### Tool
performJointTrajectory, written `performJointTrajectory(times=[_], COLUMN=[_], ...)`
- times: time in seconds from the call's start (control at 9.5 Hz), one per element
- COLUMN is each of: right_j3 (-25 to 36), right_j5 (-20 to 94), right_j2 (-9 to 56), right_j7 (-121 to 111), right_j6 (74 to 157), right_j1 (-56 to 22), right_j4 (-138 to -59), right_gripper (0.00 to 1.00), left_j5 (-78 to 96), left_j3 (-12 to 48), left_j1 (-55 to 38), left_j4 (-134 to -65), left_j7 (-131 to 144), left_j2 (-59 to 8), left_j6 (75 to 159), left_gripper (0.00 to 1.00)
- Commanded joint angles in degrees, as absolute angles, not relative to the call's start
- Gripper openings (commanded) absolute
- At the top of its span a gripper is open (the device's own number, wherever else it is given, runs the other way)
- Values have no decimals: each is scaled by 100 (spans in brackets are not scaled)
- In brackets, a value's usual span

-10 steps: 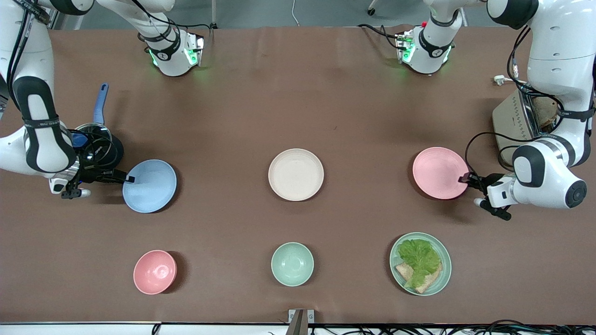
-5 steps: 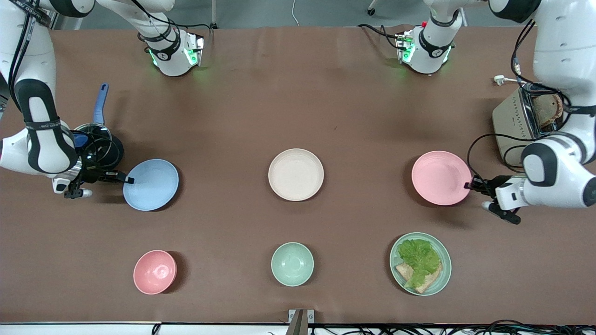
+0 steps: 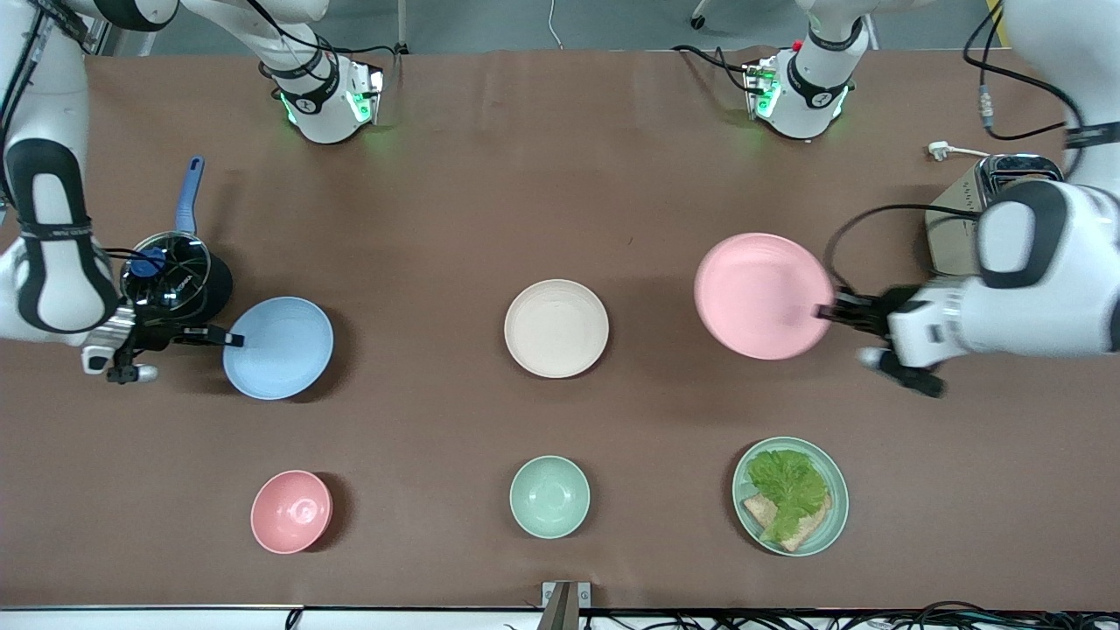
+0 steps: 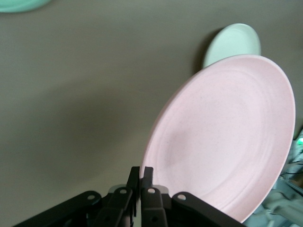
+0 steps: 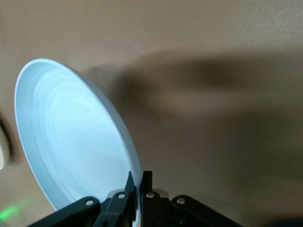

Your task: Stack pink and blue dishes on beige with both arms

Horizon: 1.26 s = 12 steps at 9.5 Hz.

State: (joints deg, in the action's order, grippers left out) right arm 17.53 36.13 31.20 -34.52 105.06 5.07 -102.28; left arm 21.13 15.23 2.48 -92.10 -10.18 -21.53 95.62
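The pale pink plate (image 3: 759, 295) hangs in the air over the table toward the left arm's end, and my left gripper (image 3: 826, 311) is shut on its rim. In the left wrist view the pink plate (image 4: 227, 137) is right of centre, with the beige plate (image 4: 233, 43) past its edge. The beige plate (image 3: 556, 328) lies flat at the table's middle. My right gripper (image 3: 233, 339) is shut on the rim of the pale blue plate (image 3: 280, 347), which is lifted a little at the right arm's end. The right wrist view shows the blue plate (image 5: 71, 137) gripped at its edge.
A pink bowl (image 3: 291, 511), a mint-green bowl (image 3: 549, 495) and a mint-green plate with lettuce and bread (image 3: 790, 495) line the edge nearest the front camera. A black pan with a blue handle (image 3: 179, 262) sits by the right gripper. A toaster (image 3: 962, 219) stands near the left arm.
The left gripper has lifted the pink plate high off the table and carried it toward the beige plate. The right gripper has raised the blue plate slightly.
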Motion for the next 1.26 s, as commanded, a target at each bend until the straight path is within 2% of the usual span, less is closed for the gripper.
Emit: performJointTrajectory(times=[0.0, 0.21, 0.32, 0.63, 0.95, 1.05, 1.16], right_j3=[1811, 1758, 1671, 645, 133, -51, -192], right_j5=[3130, 3033, 3015, 2760, 2751, 2751, 2751], right_j2=[2927, 2735, 2577, 2286, 2285, 2276, 2276], right_j7=[-2247, -1139, -620, 718, 1028, 1037, 1046], right_j6=[9296, 8694, 8675, 8745, 8956, 9147, 9332], right_j1=[387, 151, -16, 0, -35, -35, -44], right_j4=[-9268, -8860, -8859, -8877, -8956, -9078, -9227], right_gripper=[1, 1, 1, 1, 1, 1, 1], left_j5=[2136, 2074, 2022, 723, 424, 126, -51], left_j3=[2360, 2960, 2979, 3006, 2988, 2988, 2997], left_j1=[229, 159, -172, -675, -1036, -1037, -1028], left_j4=[-9465, -9545, -9571, -9536, -9562, -9536, -9536], left_j7=[91, 675, 929, 2150, 2731, 2968, 3171], left_j2=[-2364, -2950, -3223, -4023, -4306, -4446, -4465], left_j6=[10209, 11087, 11570, 12714, 13481, 13613, 13640], left_gripper=[0, 0, 0, 2, 6, 12, 50])
